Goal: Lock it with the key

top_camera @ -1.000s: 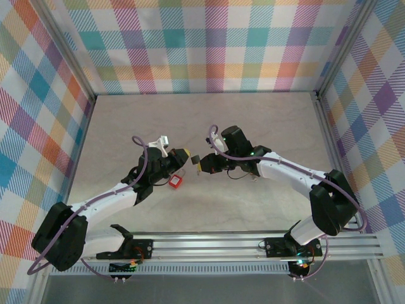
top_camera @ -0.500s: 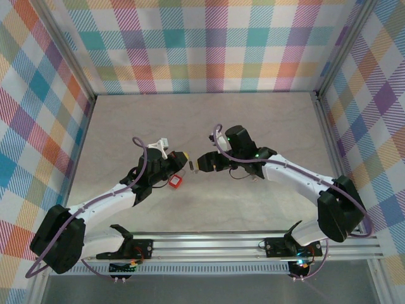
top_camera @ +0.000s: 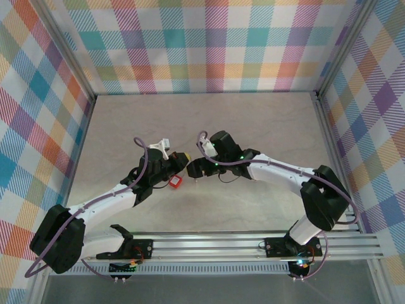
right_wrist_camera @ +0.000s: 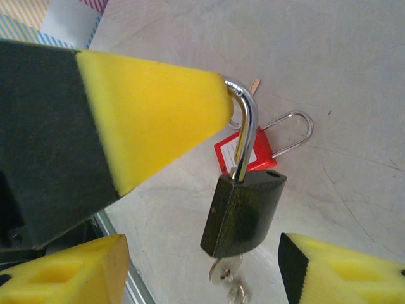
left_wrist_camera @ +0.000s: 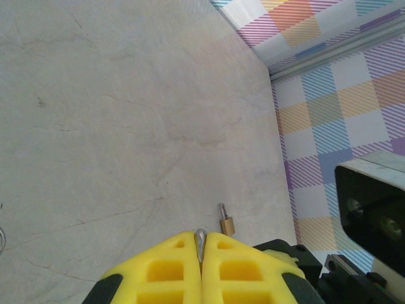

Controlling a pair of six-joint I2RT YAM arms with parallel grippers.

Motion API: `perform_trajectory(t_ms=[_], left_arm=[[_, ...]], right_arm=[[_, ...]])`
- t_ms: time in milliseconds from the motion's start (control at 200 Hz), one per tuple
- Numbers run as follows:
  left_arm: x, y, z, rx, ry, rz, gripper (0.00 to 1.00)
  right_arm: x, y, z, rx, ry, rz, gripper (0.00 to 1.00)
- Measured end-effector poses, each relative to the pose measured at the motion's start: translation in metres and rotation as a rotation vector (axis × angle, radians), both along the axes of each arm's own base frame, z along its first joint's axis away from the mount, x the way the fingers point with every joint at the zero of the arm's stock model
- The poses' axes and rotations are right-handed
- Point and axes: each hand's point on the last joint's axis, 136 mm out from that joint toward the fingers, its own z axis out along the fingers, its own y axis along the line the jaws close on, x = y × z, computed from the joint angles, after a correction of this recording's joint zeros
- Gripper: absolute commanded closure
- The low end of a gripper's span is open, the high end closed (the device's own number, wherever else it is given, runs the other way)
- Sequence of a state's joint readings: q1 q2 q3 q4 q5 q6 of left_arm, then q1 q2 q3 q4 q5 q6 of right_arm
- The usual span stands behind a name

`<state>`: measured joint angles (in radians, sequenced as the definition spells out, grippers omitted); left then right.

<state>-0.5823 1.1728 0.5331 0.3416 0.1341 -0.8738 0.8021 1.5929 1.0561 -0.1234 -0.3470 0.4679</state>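
Tabletop (top_camera: 253, 126): left end effector (left_wrist_camera: 200, 240) clamps padlock (right_wrist_camera: 243, 209).

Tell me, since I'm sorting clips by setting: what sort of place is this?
Probably a robot lab test cell, not a home or workshop: a pale tabletop walled by plaid panels in aluminium framing, with a left arm and right arm bolted to a rail at its near edge.
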Motion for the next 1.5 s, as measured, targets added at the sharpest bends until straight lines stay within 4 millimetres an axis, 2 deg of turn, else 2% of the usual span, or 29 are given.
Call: perform_trajectory(t_ms=[305,430,710,960,1225,1500], left_arm=[[0.0,0.0,0.0,0.0,0.0,0.0,1.0],[-0.001,-0.001,0.0,0.0,0.0,-0.002,1.0],[-0.004,-0.005,0.002,-0.005,-0.003,-0.02,1.0],[-0.007,-0.005,0.008,-0.013,-0.016,-0.025,1.0],[-0.009,-0.004,0.006,-0.003,-0.006,-0.027,1.0],[-0.011,-0.004,0.01,-0.001,-0.021,-0.036,1.0]], right_arm=[[0.006,0.001,-0.001,-0.015,-0.017,-0.021,0.51],[0.007,0.001,-0.003,-0.018,-0.014,-0.022,0.53],[0.008,0.003,-0.015,-0.038,0.008,-0.024,0.6],[0.01,0.005,-0.011,-0.029,0.005,-0.025,0.71],[0.006,0.007,-0.009,-0.016,0.015,-0.006,0.8],[0.004,0.01,-0.005,0.004,0.021,0.004,0.95]])
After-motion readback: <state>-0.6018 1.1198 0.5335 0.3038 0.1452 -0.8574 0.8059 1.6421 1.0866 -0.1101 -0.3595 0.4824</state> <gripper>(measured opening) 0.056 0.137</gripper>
